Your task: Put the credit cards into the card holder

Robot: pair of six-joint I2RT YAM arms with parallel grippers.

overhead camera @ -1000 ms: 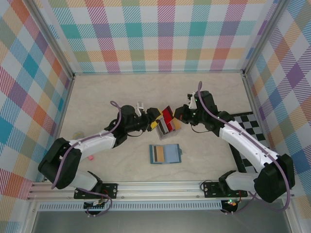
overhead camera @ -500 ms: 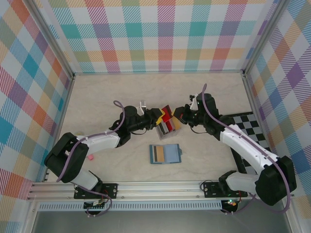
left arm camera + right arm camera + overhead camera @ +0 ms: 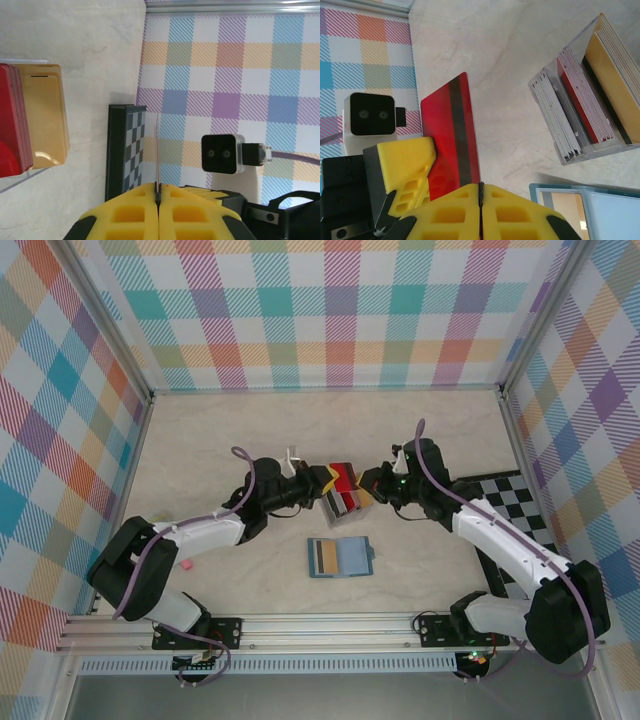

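Note:
A red credit card [image 3: 343,475] with a dark stripe [image 3: 454,131] is held above the table between the two arms. My left gripper [image 3: 328,480] is shut on it; in the left wrist view the card [image 3: 158,150] runs edge-on out of the closed yellow jaws [image 3: 158,187]. My right gripper [image 3: 366,483] still pinches the card's edge, its jaws [image 3: 481,186] just starting to open. The card holder [image 3: 340,557] lies open and flat on the table nearer the arms' bases, one corner [image 3: 585,205] showing in the right wrist view.
A clear rack [image 3: 347,503] of red, gold, black and silver-grey cards [image 3: 590,95] stands just below the grippers. A black-and-white chequered board [image 3: 515,500] lies at the right. A small pink object [image 3: 185,564] sits at the left. Plaid walls enclose the table.
My left gripper has closed from open onto the red card. The right gripper has shifted slightly nearer the arms' bases, still pinching the card.

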